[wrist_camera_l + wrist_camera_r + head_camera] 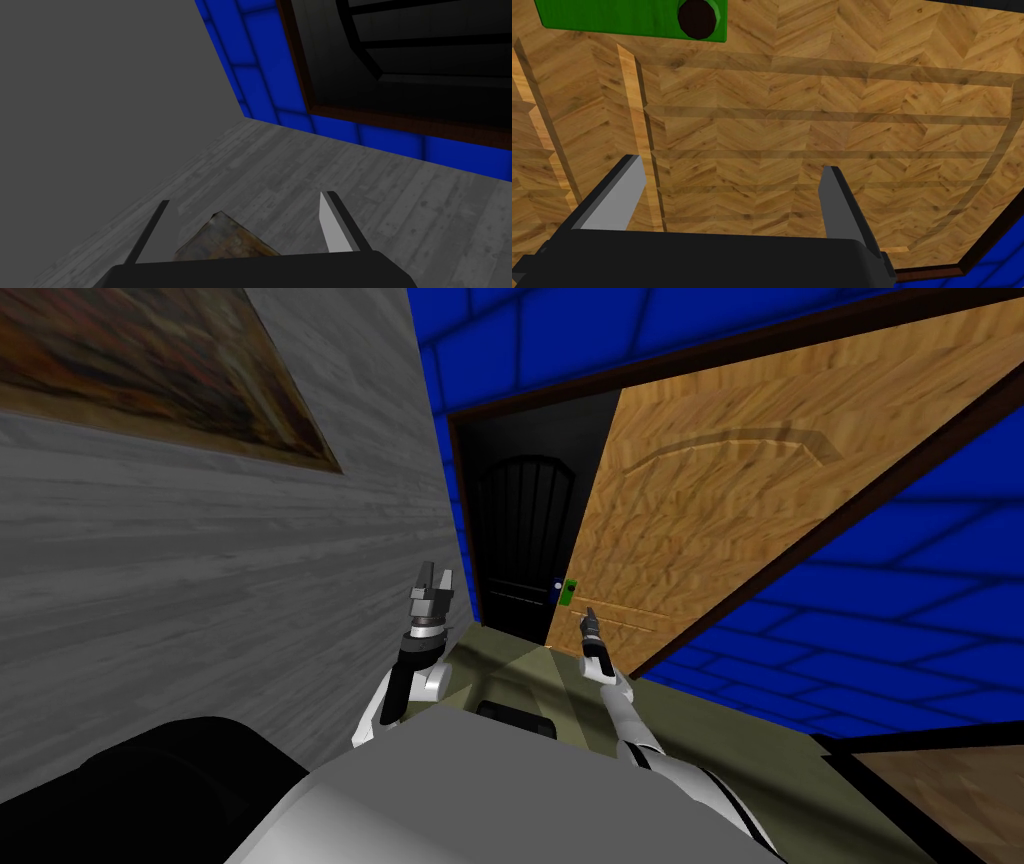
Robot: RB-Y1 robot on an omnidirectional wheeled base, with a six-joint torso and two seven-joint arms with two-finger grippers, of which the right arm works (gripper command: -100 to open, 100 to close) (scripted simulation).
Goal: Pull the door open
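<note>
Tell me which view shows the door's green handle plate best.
The right wrist view: the green plate appears large and close, with its dark knob, on the wooden door. The head view shows it as a small green patch near the door's free edge. The left wrist view faces a grey wall instead.

Left gripper (245, 197), fingers spread wide, painting corner (225, 242) between them, grey planked wall (350, 200) beyond the gripper, blue tiled wall (265, 65) and brown door frame (400, 120) farther off.
</note>
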